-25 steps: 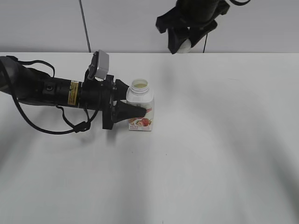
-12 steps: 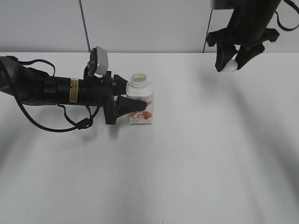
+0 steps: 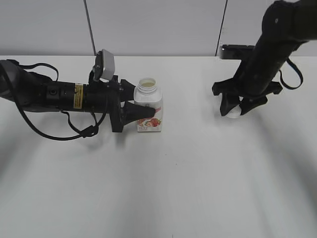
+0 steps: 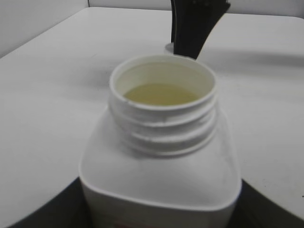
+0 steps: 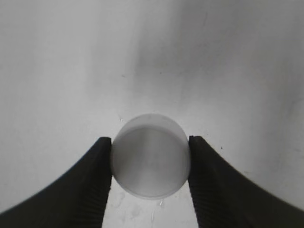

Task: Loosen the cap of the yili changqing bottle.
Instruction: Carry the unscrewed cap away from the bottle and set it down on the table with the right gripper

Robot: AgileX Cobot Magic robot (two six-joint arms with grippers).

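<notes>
The yili changqing bottle (image 3: 148, 110) stands upright left of the table's middle, its neck open with pale liquid inside, also in the left wrist view (image 4: 161, 142). My left gripper (image 3: 136, 106) is shut on the bottle's body from the left; its dark fingers (image 4: 42, 209) show at both lower corners. The white cap (image 3: 234, 112) is off the bottle, a little above the table surface on the right. My right gripper (image 3: 234, 106) is shut on the cap (image 5: 150, 156), pointing down, with a finger on each side of it.
The white table (image 3: 198, 188) spreads all round. A grey wall (image 3: 148, 25) with vertical seams runs along the far edge. The left arm (image 3: 49, 94) and its cables lie low across the table's left side.
My right gripper has carried the cap farther to the right and down close to the table surface. The left gripper and bottle have stayed in place.
</notes>
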